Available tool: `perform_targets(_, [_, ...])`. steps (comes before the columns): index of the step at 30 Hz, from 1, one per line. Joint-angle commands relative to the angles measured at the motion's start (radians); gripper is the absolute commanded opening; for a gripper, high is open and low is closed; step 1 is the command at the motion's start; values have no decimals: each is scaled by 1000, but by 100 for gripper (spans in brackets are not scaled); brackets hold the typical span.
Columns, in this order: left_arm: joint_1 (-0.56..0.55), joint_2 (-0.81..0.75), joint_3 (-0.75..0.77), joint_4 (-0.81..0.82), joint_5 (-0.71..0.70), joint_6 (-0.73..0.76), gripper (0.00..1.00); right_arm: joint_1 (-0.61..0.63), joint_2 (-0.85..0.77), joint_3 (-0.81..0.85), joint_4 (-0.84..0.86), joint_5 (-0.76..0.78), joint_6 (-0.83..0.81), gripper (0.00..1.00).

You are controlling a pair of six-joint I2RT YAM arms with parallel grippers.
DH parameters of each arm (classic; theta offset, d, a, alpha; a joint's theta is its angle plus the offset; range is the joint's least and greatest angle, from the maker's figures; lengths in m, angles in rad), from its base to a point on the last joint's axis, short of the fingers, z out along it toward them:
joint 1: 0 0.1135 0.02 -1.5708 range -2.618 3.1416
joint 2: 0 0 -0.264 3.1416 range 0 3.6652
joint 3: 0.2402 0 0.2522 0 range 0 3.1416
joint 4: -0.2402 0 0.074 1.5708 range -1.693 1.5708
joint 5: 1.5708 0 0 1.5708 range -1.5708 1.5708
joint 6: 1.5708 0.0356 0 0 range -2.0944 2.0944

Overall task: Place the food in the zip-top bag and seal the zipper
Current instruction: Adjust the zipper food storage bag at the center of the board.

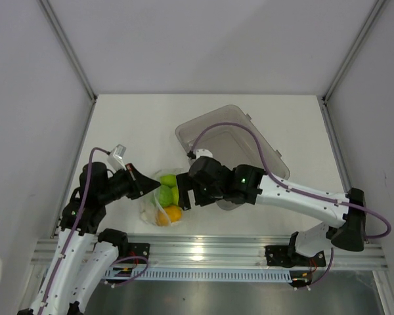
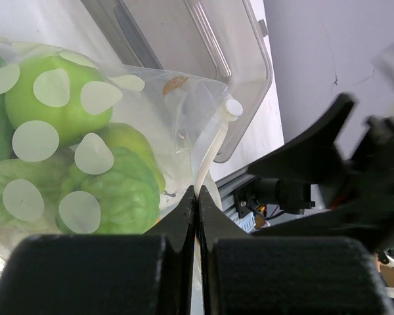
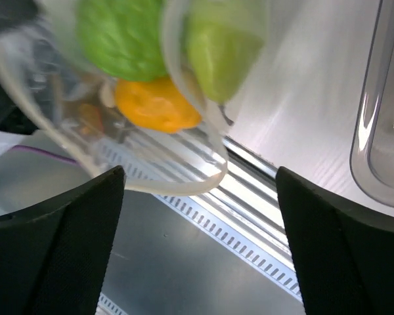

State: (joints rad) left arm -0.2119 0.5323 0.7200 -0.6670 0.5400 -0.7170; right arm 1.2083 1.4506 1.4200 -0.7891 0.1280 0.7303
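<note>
The zip-top bag (image 1: 150, 209) is sitting on the bench (image 1: 131, 131) just in front of the arm bases, right between the two arms, and the food is looking loaded. Green apples (image 1: 165, 195) are showing through the plastic, with the orange citrus (image 1: 172, 214) tucked at the near side. The left jaws are pressing tight together on the bag's mouth edge. In the left wrist view, the pale zipper (image 2: 213, 147) is running straight up out of that pinch and away toward the grey bin (image 1: 240, 134). The right jaws are standing wide apart and gripping nothing. The bag is filling the upper part of the right wrist's view, its rim curling in an open loop between the two fingers, so the mouth is probably not sealed yet. Here is what the next move is hanging on: the strip's long axis is stretching from the left pinch across toward the right arm, and the right jaws are the free pair, facing the bag from the other side. Closing on the strip and running along it is looking like the right arm's job, with the left anchoring the end.
</note>
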Motion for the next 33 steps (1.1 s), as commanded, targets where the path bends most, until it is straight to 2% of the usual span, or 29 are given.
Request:
perform_targets(1, [-4,5,32,32,21,-1,1,14,-24,-84,2,61,93,99])
perform_targets(9, [-4,15,41,32,28,1,1,1,-42,-263,207,32,190,99])
perform_targets(10, [-4,15,41,33,28,1,1,-3,-42,-276,237,22,199,97])
perform_targets(11, [-4,15,39,32,26,1,1,-4,-42,-285,260,16,207,91])
perform_targets(12, [-4,15,35,32,26,1,1,-1,-38,-291,302,1,208,80])
perform_targets(15, [-4,14,30,33,31,1,1,0,-22,-280,321,-8,210,60])
perform_targets(17, [-4,14,19,41,44,2,1,0,-4,-268,344,-28,210,57])
perform_targets(19, [-4,14,13,37,46,4,1,-1,17,-262,375,-42,211,33])
perform_targets(20, [-4,14,12,37,48,10,1,-3,24,-259,378,-42,212,14])
perform_targets(21, [-4,14,10,37,48,11,1,-3,31,-257,387,-45,212,4])
perform_targets(22, [-4,14,10,37,54,16,1,-6,39,-254,398,-51,208,0])
perform_targets(27, [-4,43,44,-14,48,88,1,2,68,-144,357,-36,161,0])
perform_targets(30, [-6,51,137,-78,61,132,1,26,50,-28,279,5,129,0])
perform_targets(33, [-6,11,260,-100,87,143,1,46,10,22,295,-19,135,0])
